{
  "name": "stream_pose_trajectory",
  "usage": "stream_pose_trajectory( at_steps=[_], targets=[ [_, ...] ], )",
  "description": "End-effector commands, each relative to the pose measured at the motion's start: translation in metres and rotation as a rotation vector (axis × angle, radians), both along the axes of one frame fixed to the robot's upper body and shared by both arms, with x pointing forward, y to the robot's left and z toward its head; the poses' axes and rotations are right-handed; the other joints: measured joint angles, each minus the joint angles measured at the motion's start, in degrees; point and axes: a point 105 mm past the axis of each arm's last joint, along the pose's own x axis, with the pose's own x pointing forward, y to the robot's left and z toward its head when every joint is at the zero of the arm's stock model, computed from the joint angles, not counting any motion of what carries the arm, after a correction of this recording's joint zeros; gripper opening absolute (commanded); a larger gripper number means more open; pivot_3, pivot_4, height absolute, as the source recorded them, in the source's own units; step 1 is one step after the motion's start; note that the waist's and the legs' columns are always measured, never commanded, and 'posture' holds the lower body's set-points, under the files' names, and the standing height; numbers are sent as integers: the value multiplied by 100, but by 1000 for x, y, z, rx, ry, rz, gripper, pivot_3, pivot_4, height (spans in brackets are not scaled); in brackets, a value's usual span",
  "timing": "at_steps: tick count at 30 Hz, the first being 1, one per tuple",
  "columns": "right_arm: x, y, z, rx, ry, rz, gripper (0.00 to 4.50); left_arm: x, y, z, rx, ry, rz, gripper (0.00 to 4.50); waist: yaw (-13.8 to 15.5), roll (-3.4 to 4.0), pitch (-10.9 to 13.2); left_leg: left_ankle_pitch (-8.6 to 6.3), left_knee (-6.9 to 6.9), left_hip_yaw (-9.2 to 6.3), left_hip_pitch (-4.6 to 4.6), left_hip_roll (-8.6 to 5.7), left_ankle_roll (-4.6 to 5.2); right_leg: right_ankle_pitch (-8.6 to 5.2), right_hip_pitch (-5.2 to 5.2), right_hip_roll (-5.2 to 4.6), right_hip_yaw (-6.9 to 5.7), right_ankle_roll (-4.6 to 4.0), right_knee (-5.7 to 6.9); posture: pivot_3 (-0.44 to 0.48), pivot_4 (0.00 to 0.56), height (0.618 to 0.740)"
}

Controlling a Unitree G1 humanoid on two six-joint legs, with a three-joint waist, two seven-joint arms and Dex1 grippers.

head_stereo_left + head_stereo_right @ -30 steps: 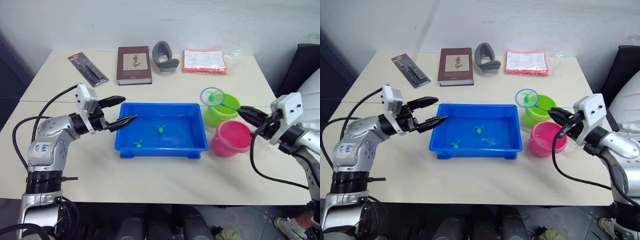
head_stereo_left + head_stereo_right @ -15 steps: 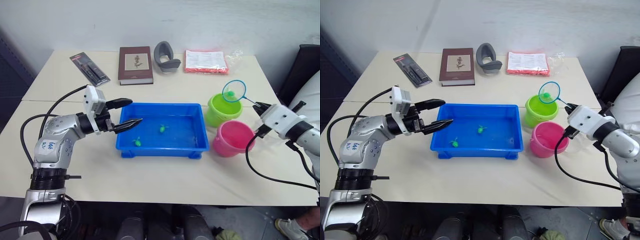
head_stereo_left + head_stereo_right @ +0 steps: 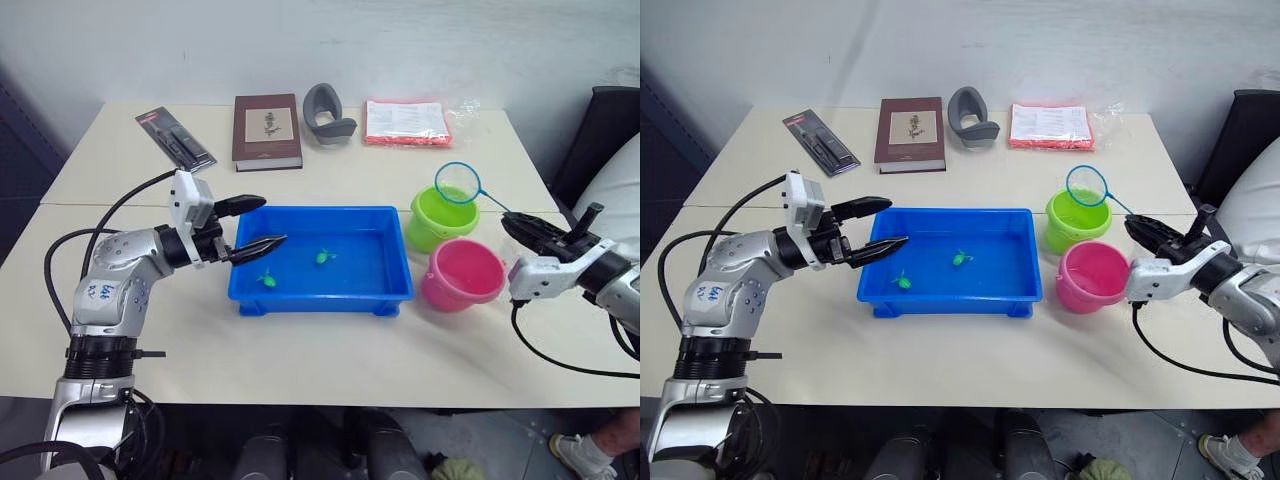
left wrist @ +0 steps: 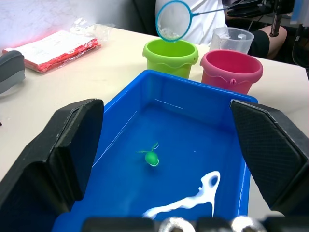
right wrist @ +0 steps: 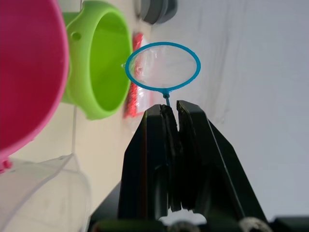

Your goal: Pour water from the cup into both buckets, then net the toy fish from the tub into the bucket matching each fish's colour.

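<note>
The pale beige table [image 3: 330, 350] carries a shallow blue plastic tub [image 3: 322, 296] beside the left gripper [image 3: 253, 224], lime green bucket [image 3: 440, 221], pink bucket [image 3: 462, 276], brown hardcover book [image 3: 268, 130].

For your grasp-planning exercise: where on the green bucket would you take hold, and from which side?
Grip the green bucket by its open rim, coming from above. It stands upright and tapers downward. The blue tub and pink bucket crowd its sides; the net hangs over it, held in the right hand.
</note>
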Motion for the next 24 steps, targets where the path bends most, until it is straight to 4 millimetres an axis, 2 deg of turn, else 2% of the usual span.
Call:
stream_pose_trajectory(
  at_steps=[1, 3, 4, 7, 8, 10, 13, 16, 19, 24],
  targets=[
    [1, -11, 2, -22, -31, -7, 0, 1, -1, 9, -12, -45, -1, 4489, 0, 0, 0, 2, 0, 2, 0, -1, 1, 0, 0, -1, 2, 0, 1, 0, 150, 740],
    [2, 0, 20, 185, -17, 40, 0, 1, 3, 8, -16, -46, 11, 4489, -2, 0, 0, 3, 1, 3, 1, -1, 1, 0, 0, 0, 3, 0, 2, 0, 150, 740],
    [2, 16, 30, 325, 30, 103, 0, 0, 7, 8, -16, -46, 26, 4489, -16, -1, 1, 4, 1, 4, 1, -1, 0, 0, 0, 1, 3, 0, 2, 0, 150, 740],
    [-5, 58, 32, 613, 348, 244, 0, -4, 21, 2, -5, -44, 57, 4489, -105, -1, 1, 8, 0, 7, 9, 10, -6, 0, 3, 12, 7, 0, 7, 0, 150, 740],
    [-8, 68, 30, 637, 432, 274, 0, -6, 25, 0, 4, -40, 59, 4489, -126, 0, 1, 10, 0, 2, 10, 14, -10, 0, 3, 13, 3, -1, 10, 0, 150, 740],
    [-15, 91, 26, 618, 579, 308, 0, -16, 34, -8, 64, -17, 47, 4489, -141, 0, 1, 10, 0, -3, 10, 26, -13, -3, 3, 17, -4, -5, 12, 0, 150, 740],
    [-14, 108, 18, 575, 664, 273, 0, -25, 48, -12, 88, 14, 69, 4489, -118, 0, 1, 5, 1, -9, 8, 27, -8, -5, 2, 9, -8, -10, 13, 0, 150, 740],
    [-8, 115, 6, 492, 678, 220, 0, -30, 58, -15, 109, 31, 93, 4489, -45, 0, 1, 0, 2, -18, 6, 20, 0, -6, 2, -2, -10, -13, 10, 0, 150, 740],
    [4, 117, -10, 310, 599, 176, 0, -34, 67, -18, 127, 37, 129, 4489, 8, 0, 1, -9, 1, -20, 1, 14, 9, -8, -2, -8, -10, -16, 6, 0, 150, 740],
    [20, 123, -25, 230, 589, 155, 0, -38, 75, -17, 134, 30, 171, 4489, -5, 0, 1, -16, 1, -17, -4, 7, 17, -8, -5, -12, -11, -17, 1, 0, 150, 740]
  ],
)
